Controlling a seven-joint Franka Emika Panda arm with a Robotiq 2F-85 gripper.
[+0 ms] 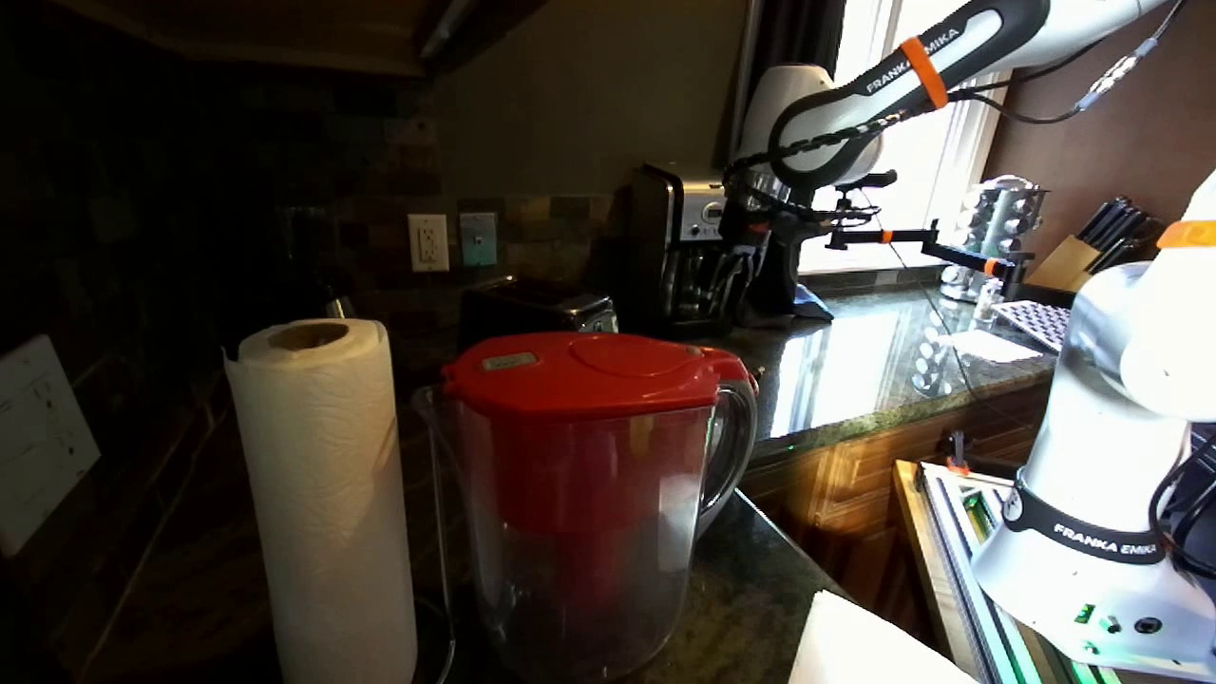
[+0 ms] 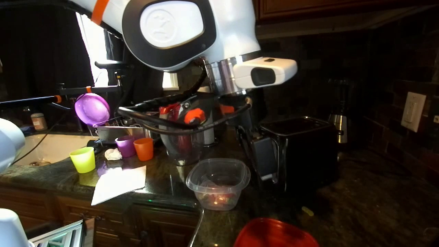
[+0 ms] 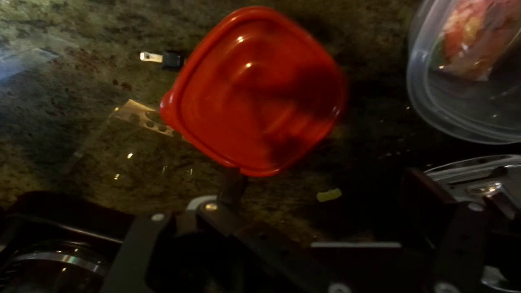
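Red plastic lid (image 3: 252, 89), rounded-square with a small tab, lies flat on the dark stone worktop (image 3: 101, 24). In the wrist view, to the right of the lid and apart from it, stands a clear plastic food container (image 3: 419, 95) with shiny, red-toned contents (image 3: 474, 40) that look wrapped. Below the lid and slightly right of it lies a small yellow piece (image 3: 329, 195), loose on the worktop.

The robot's claw (image 3: 327, 183) is spread wide and pinches nothing: the yellow piece shows between its two fingers, but down on the worktop rather than in their grip. One fingertip overlaps the lid's lower edge in this view; whether they touch is hard to tell. In an exterior view, the claw hangs beyond the lid, overlapping the near side of a black toaster (image 2: 312, 154). Farther past the lid, behind the container, is a red-topped water filter pitcher (image 2: 182, 145).

As for progress, the container already has something in it and stands uncovered, with the lid off. The yellow piece is outside it, not picked up. Nothing is being carried, so the work seems partway along rather than finished.
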